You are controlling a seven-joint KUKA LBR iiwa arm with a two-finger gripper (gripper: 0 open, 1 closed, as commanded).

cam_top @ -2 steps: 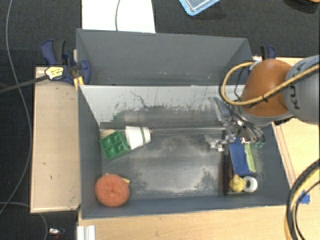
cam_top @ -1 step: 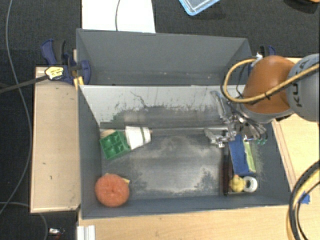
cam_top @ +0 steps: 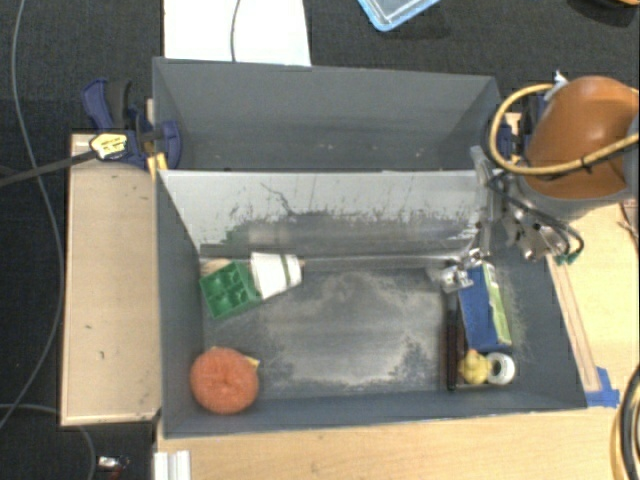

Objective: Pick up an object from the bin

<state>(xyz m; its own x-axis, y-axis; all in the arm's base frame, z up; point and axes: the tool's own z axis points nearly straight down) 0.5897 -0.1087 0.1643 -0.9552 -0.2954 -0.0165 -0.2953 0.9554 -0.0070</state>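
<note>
While the gripper is held at the far right corner of the bin, beside a blue packet, its opening cannot be told. A green block, white cup and orange ball are seen by the left wall.

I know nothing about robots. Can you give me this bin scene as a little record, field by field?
bin: grey metal bin
gripper: gripper at the right side, over the far end of the blue oblong thing
near end of that thing: yellow piece, white ring
left side: green studded block next to a white cup lying on its side
near-left corner: orange ball
anything held: cannot tell
</note>
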